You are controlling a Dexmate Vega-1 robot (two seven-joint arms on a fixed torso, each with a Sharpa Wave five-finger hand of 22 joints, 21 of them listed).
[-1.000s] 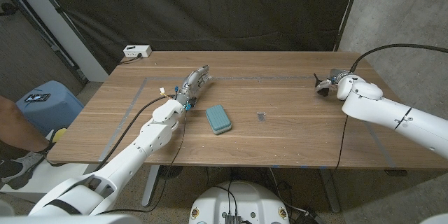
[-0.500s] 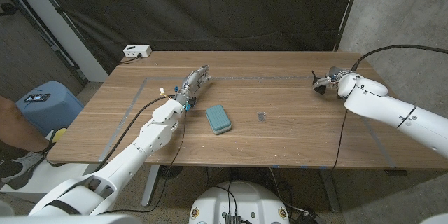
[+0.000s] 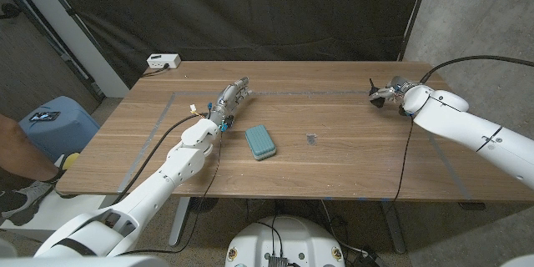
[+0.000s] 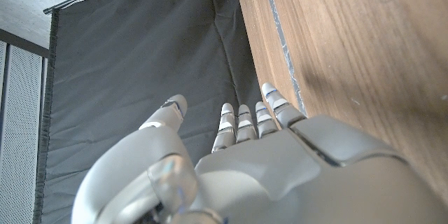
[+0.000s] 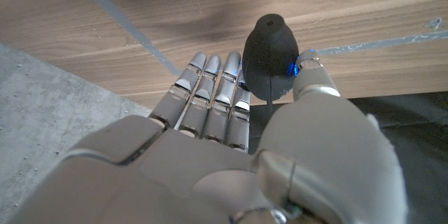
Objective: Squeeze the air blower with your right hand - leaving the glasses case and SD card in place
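Observation:
The black air blower (image 5: 271, 54) sits between the thumb and the fingers of my right hand (image 5: 231, 133), which grips its bulb. In the head view my right hand (image 3: 399, 96) is at the table's far right with the blower (image 3: 378, 97) poking out towards the middle. The teal glasses case (image 3: 260, 142) lies near the table's centre, and the small dark SD card (image 3: 311, 139) lies just right of it. My left hand (image 3: 232, 98) is held above the table behind and left of the case with fingers stretched out, holding nothing; the left wrist view shows these fingers (image 4: 241, 120) straight.
A white power box (image 3: 163, 61) sits at the table's far left corner. Grey tape lines (image 3: 158, 125) mark the wood. A blue stool (image 3: 52, 122) and part of a person (image 3: 15, 157) are off the table's left side. A dark curtain hangs behind.
My right hand has shifted slightly towards the far edge, carrying the blower with it. The left hand, the case and the card have not moved.

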